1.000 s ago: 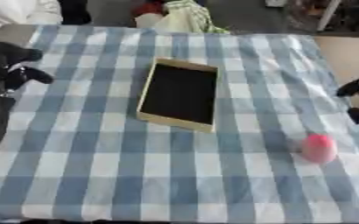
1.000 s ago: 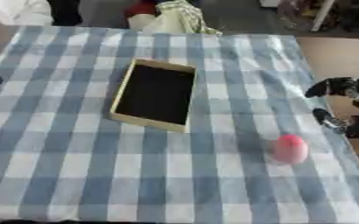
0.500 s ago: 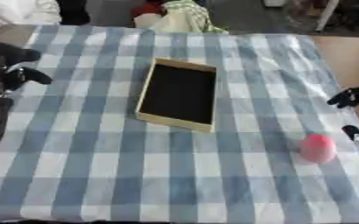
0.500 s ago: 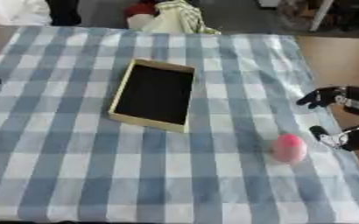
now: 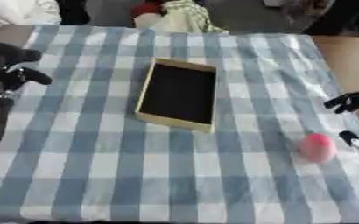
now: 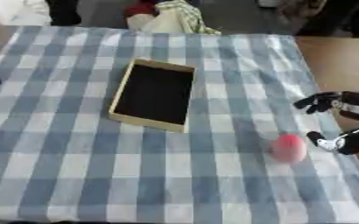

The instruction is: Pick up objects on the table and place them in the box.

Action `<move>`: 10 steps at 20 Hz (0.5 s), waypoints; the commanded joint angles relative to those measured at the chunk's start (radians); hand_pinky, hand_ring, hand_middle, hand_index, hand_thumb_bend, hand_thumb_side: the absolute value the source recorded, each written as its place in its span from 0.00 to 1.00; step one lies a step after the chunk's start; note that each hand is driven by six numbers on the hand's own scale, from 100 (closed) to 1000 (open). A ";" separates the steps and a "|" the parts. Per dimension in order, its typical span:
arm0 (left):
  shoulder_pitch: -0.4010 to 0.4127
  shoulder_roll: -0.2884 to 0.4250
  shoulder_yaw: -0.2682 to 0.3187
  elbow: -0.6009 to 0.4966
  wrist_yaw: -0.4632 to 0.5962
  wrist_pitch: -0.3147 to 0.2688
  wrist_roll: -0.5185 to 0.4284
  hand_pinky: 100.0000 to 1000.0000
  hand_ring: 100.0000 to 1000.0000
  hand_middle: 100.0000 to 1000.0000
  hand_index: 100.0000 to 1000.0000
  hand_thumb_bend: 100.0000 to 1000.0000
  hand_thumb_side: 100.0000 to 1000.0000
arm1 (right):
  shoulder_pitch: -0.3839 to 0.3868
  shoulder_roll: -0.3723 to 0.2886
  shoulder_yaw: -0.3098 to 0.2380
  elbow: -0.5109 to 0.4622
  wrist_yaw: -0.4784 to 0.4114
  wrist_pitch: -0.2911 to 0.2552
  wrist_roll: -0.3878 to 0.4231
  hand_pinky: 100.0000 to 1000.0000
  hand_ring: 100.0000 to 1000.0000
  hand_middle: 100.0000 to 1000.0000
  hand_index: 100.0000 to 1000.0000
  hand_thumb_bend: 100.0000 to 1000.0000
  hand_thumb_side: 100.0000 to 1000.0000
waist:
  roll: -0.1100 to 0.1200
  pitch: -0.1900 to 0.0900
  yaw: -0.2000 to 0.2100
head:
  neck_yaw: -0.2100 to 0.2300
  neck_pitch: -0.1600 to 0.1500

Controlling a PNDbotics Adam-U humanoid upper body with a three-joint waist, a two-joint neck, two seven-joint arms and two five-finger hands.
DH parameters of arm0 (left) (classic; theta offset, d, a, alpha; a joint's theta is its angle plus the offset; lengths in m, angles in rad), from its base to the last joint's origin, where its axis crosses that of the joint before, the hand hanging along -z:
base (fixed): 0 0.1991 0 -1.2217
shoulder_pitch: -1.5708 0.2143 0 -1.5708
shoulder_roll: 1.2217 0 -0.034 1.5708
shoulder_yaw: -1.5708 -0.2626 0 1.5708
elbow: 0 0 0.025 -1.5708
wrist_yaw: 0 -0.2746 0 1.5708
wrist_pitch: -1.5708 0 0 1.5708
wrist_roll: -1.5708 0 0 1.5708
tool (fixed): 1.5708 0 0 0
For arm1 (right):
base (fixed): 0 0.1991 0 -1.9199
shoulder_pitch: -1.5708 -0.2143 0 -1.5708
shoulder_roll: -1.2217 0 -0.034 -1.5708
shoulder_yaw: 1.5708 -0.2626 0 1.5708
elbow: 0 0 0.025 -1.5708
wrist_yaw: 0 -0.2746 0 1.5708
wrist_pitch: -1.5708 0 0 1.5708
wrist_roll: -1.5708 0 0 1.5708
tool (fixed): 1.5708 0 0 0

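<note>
Right hand [image 6: 342,124] spread open just beside pink object [image 6: 288,148]

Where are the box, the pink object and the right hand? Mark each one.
box [image 6: 120,101], right eye view, on its left wall.
pink object [image 6: 289,148], right eye view, on its middle.
right hand [image 6: 345,141], right eye view, on the lower finger beside the pink object.

The box [image 5: 178,95] lies near the middle of the worktop [image 5: 98,166], on the cloth [image 5: 167,175] that covers it. To its right and nearer the front edge sits the small round object [image 6: 288,148], well apart from the box. The right hand [image 6: 342,141] is just right of that object at the worktop's right edge, and the left hand [image 5: 6,65] is at the left edge, level with the box.
</note>
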 commanded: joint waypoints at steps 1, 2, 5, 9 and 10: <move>-0.007 0.008 -0.001 -0.019 0.000 0.003 -0.001 0.64 0.80 0.69 0.73 0.00 0.55 | -0.003 -0.009 -0.006 -0.008 0.024 0.003 -0.001 0.84 0.83 0.86 0.96 0.02 0.26 | 0.001 -0.011 0.000 | -0.004 0.010; -0.007 0.008 -0.001 -0.019 0.000 0.004 -0.001 0.64 0.80 0.69 0.73 0.00 0.55 | -0.002 -0.003 -0.003 -0.005 0.029 0.005 0.000 0.84 0.83 0.86 0.96 0.02 0.27 | 0.002 -0.011 0.001 | -0.005 0.010; -0.006 0.007 -0.001 -0.019 -0.001 0.004 -0.002 0.64 0.80 0.69 0.73 0.00 0.55 | -0.004 0.016 0.003 0.006 0.043 0.007 0.003 0.84 0.83 0.86 0.95 0.01 0.28 | 0.004 -0.010 0.003 | -0.005 0.009; -0.004 0.005 -0.002 -0.019 -0.002 0.006 -0.004 0.64 0.80 0.69 0.73 0.00 0.55 | -0.005 0.036 0.008 0.013 0.062 0.000 0.012 0.84 0.84 0.86 0.95 0.01 0.28 | 0.005 -0.009 0.003 | -0.007 0.010; -0.004 0.005 -0.002 -0.019 -0.003 0.007 -0.005 0.64 0.80 0.70 0.73 0.00 0.55 | -0.006 0.040 0.009 0.015 0.065 -0.002 0.015 0.84 0.84 0.86 0.95 0.01 0.27 | 0.005 -0.009 0.003 | -0.008 0.011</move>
